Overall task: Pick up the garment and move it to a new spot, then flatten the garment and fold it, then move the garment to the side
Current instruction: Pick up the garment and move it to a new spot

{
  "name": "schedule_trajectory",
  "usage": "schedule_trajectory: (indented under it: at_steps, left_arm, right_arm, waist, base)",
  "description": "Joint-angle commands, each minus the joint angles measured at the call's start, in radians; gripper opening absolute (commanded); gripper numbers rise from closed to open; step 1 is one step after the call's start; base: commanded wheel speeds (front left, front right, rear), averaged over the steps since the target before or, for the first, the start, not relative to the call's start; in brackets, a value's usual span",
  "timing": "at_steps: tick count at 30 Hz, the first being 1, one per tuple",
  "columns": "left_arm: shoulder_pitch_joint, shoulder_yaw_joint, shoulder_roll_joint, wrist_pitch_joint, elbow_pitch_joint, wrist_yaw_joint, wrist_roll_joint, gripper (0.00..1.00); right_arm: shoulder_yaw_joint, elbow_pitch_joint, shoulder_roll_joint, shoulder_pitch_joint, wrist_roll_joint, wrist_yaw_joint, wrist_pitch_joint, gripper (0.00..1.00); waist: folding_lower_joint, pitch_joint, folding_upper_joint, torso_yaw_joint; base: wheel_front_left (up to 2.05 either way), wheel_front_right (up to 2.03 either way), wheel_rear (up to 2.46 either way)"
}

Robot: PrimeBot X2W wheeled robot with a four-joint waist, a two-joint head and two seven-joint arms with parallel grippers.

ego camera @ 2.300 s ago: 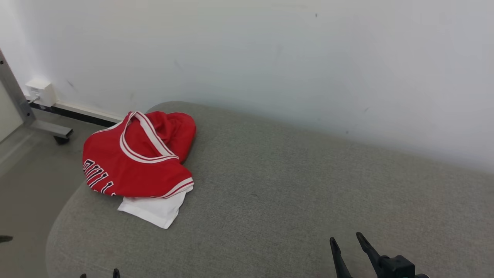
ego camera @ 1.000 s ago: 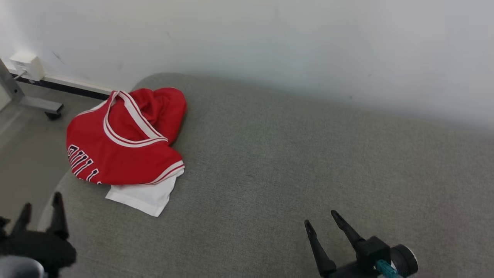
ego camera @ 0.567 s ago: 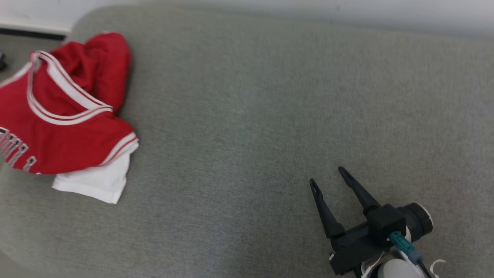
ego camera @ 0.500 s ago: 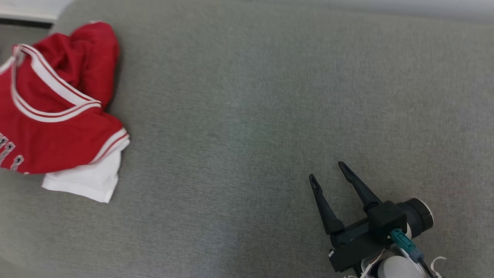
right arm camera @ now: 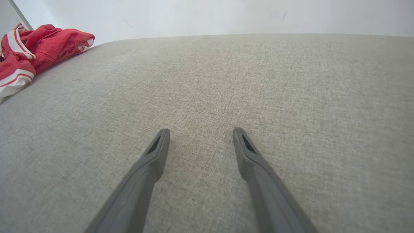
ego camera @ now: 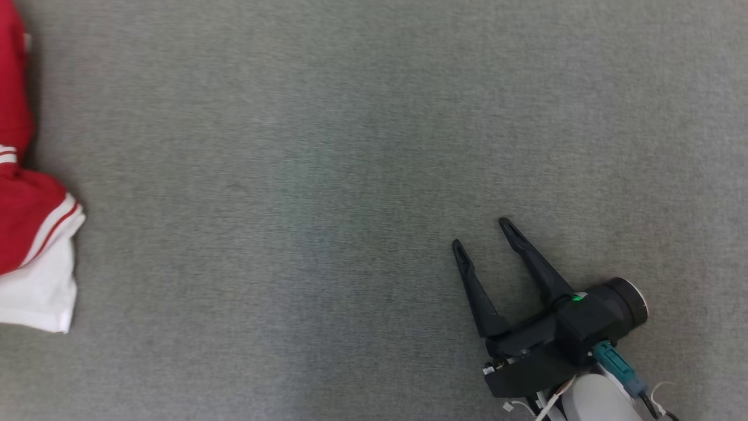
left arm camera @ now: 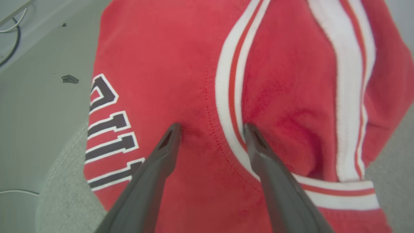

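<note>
Head view, garment point(ego camera: 23, 234): a red jersey with white-and-red striped trim is lying crumpled at the far left edge of the picture, on the grey fabric surface point(ego camera: 327, 146); the frame is cutting most of it off.
Head view, white layer point(ego camera: 35, 292): white cloth is sticking out from under the red cloth on the near side and is lying flat on the grey fabric surface.
Head view, right end effector point(ego camera: 482, 234): it is hovering at lower right, well apart from the garment. Its two dark fingers are standing spread in a V with nothing between them, pointing up and slightly left.
Right wrist view: the right end effector's fingers are reaching out over bare grey fabric with the gap open. The garment is showing at far upper left, near the end of the surface, with the pale wall point(right arm camera: 226, 16) behind.
Left wrist view, left end effector point(left arm camera: 212, 125): its fingers are standing wide apart directly over the garment, clamping nothing. The tip at this view's right is sitting over the striped trim, the other over plain red cloth. Whether the tips are touching the cloth cannot be told.
Left wrist view, lettering point(left arm camera: 110, 142): dark, white-outlined letters are running along the garment beside the finger at this view's left.
Left wrist view, floor point(left arm camera: 32, 97): it is showing beyond the surface's rounded edge, carrying a cable point(left arm camera: 9, 38) and a small dark scrap point(left arm camera: 69, 78).
</note>
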Motion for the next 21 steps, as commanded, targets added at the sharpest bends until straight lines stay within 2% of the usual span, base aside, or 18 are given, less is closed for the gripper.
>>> schedule_trajectory:
  at_steps: [1, 6, 7, 8, 9, 21]
  left_arm:
    - [0.011, 0.001, 0.008, -0.007, 0.002, 0.003, 0.001, 1.0]
    - [0.034, -0.011, 0.022, -0.015, 0.02, 0.017, 0.028, 1.0]
    - [0.041, -0.017, 0.026, -0.017, 0.025, 0.018, 0.038, 0.93]
    - [0.043, -0.022, 0.028, -0.024, 0.027, 0.02, 0.047, 0.44]
    - [0.045, -0.026, 0.03, -0.033, 0.029, 0.021, 0.053, 0.0]
    - [0.05, -0.045, 0.117, -0.097, -0.026, -0.061, 0.074, 0.0]
  right_arm:
    - [-0.024, 0.058, -0.024, 0.023, 0.008, -0.005, 0.02, 1.0]
    - [-0.013, 0.071, -0.026, 0.024, 0.015, -0.005, 0.018, 1.0]
    - [-0.011, 0.073, -0.027, 0.024, 0.015, -0.005, 0.018, 1.0]
    - [-0.01, 0.078, -0.028, 0.024, 0.015, -0.005, 0.018, 1.0]
    - [-0.01, 0.082, -0.028, 0.025, 0.017, -0.006, 0.019, 1.0]
    - [0.05, 0.125, 0.012, 0.029, 0.05, -0.004, -0.014, 1.0]
  waist:
    - [0.0001, 0.028, 0.0002, -0.03]
    - [0.0001, 0.025, 0.0002, -0.036]
    - [0.0001, 0.024, 0.0002, -0.036]
    - [0.0001, 0.021, 0.0002, -0.036]
    - [0.0001, 0.017, 0.0002, -0.036]
    - [0.0001, -0.163, 0.0002, -0.016]
  base:
    - [0.0, 0.0, 0.0]
    - [0.0, 0.0, 0.0]
    - [0.0, 0.0, 0.0]
    - [0.0, 0.0, 0.0]
    - [0.0, 0.0, 0.0]
    - [0.0, 0.0, 0.0]
